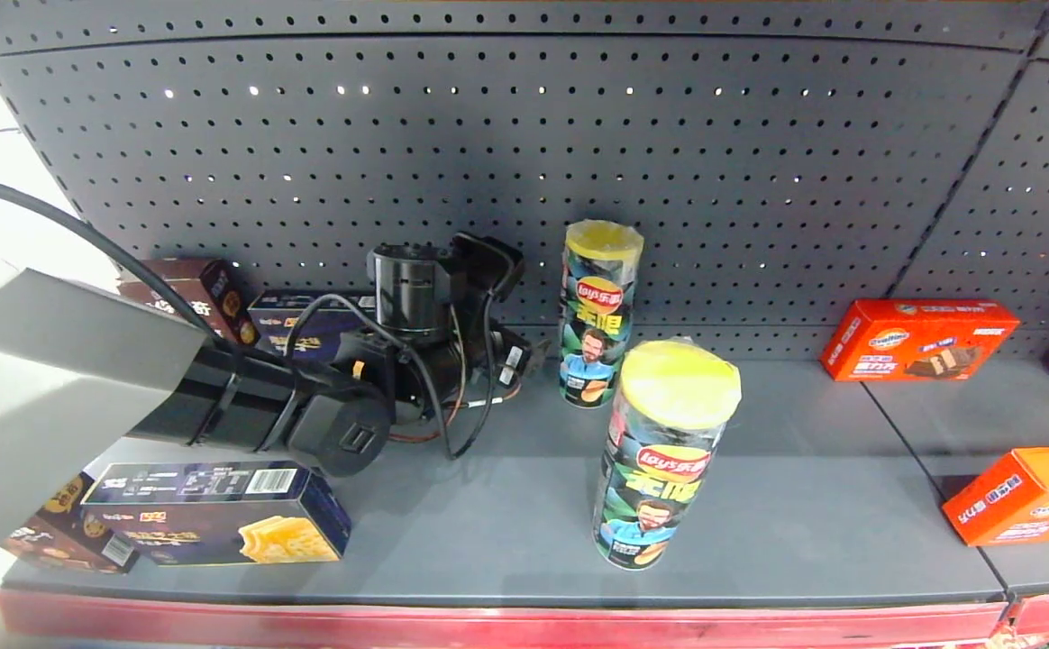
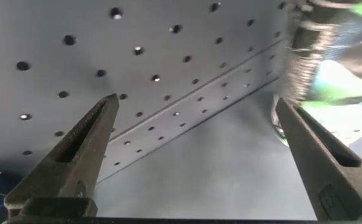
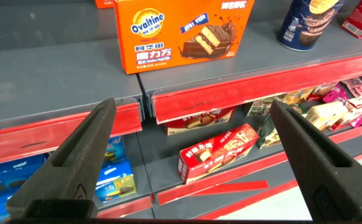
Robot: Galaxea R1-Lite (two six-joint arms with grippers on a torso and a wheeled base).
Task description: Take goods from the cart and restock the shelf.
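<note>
**Restock status: two chip cans shelved, both tools released**

Head view: the rear chip can (image 1: 598, 311) and front chip can (image 1: 667, 451) stand upright on the shelf (image 1: 804, 505). The left arm (image 1: 245, 397) reaches in just beside the rear one. Placement appears done; how much stock is left in the cart cannot be judged.

Left wrist view: the left tool (image 2: 196, 99) is spread and empty, with the rear chip can just outside one finger.

Right wrist view: the right tool (image 3: 191, 104) is spread and empty, well apart from both cans.

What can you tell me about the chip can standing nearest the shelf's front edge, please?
The front chip can is a tall cylinder with a yellow lid under clear film and a dark printed wrap showing a cartoon man. It stands upright on the grey shelf, apart from the matching can behind it.
</note>
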